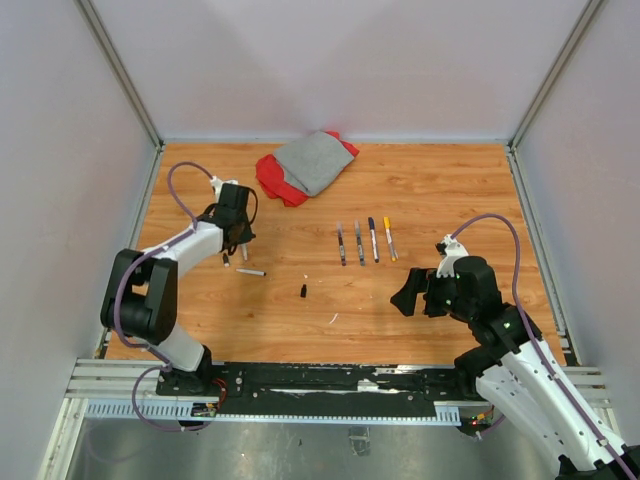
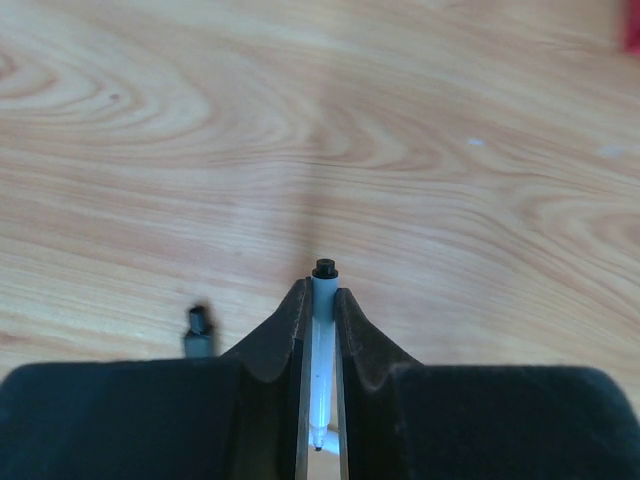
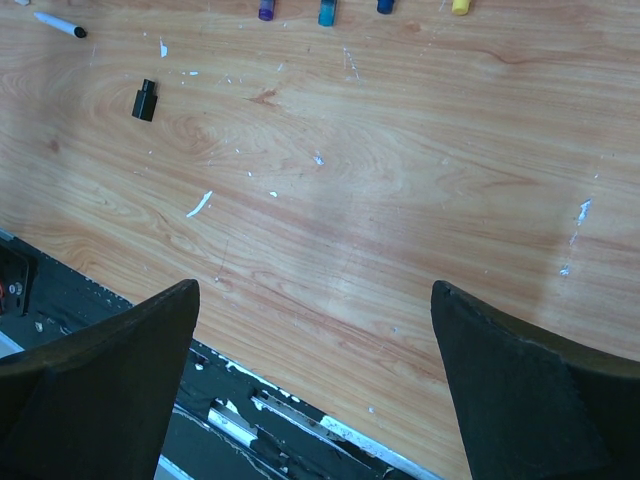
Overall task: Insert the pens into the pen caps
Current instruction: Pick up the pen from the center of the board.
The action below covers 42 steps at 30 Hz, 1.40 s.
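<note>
1. From above, shows the left gripper [image 1: 236, 246] at 9 o'clock on the table [image 1: 450, 200], with a loose pen [image 1: 250, 271] just beside it toward 5 o'clock. Places four pens [image 1: 359, 243] in a row near centre, a black cap [image 1: 303, 291] at their 7 o'clock and the right gripper [image 1: 408, 290] at 4 o'clock.
2. From the left wrist, finds the fingers [image 2: 285, 335] nearly closed, pinching a white pen [image 2: 321, 335] with its dark tip toward 12 o'clock. Catches a blurred dark piece [image 2: 199, 328] at 9 o'clock, perhaps a cap or a pen tip.
3. From the right wrist, finds the jaws spread wide, gripping nothing. Puts the black cap [image 3: 145, 100] at 10 o'clock.

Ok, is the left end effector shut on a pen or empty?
Shut: the left end effector grips a pen, fingers pressed on its pale barrel, dark tip protruding.
</note>
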Tool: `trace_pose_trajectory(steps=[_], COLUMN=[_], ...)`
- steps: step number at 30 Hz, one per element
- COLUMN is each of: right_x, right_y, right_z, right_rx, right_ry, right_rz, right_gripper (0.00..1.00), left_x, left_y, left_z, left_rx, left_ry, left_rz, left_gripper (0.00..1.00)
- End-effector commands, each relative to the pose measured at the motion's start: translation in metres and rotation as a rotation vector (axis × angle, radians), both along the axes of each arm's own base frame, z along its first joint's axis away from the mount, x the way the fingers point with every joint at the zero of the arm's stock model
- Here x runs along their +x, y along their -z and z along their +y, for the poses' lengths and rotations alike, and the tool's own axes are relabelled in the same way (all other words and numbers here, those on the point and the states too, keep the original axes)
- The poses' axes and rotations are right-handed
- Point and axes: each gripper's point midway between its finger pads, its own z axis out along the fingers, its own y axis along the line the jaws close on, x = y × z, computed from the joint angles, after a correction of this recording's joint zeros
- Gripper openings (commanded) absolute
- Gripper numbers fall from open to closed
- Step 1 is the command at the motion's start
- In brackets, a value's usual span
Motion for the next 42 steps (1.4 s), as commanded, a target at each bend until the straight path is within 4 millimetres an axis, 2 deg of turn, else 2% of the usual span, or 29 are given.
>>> trace_pose_trajectory(steps=[1, 5, 9, 15, 18, 20, 24, 28, 35, 42], right_x=[0.006, 0.008, 0.009, 0.01, 0.009, 0.01, 0.008, 0.003, 0.012, 0.014], right_y=[-0.017, -0.024, -0.036, -0.052, -0.065, -0.077, -0.095, -0.113, -0.115, -0.125], right_z=[-0.001, 0.0, 0.01, 0.032, 0.048, 0.058, 0.08, 0.1, 0.12, 0.139], right_rx=[0.002, 0.013, 0.059, 0.143, 0.206, 0.263, 0.357, 0.463, 0.583, 0.663], right_ry=[-0.001, -0.007, -0.062, -0.145, -0.165, -0.163, -0.165, -0.191, -0.148, -0.172], right_rz=[-0.057, -0.086, -0.143, -0.171, -0.205, -0.256, -0.388, -0.456, -0.426, -0.418], right_gripper=[0.99, 0.99, 1.0, 0.97, 0.94, 0.9, 0.86, 0.82, 0.64, 0.54], left_x=[0.01, 0.003, -0.016, -0.056, -0.081, -0.094, -0.114, -0.128, -0.147, -0.152], left_y=[-0.059, -0.092, -0.12, -0.156, -0.173, -0.183, -0.197, -0.204, -0.219, -0.222], left_z=[-0.039, -0.073, -0.122, -0.2, -0.231, -0.244, -0.264, -0.275, -0.286, -0.29], left_rx=[-0.053, -0.118, -0.216, -0.397, -0.497, -0.57, -0.683, -0.754, -0.837, -0.862], left_ry=[0.078, 0.165, 0.288, 0.489, 0.563, 0.587, 0.628, 0.656, 0.708, 0.726], left_rz=[-0.158, -0.242, -0.316, -0.383, -0.418, -0.44, -0.47, -0.497, -0.541, -0.549], left_gripper=[0.01, 0.01, 0.01, 0.0, 0.01, 0.01, 0.0, 0.01, 0.01, 0.0])
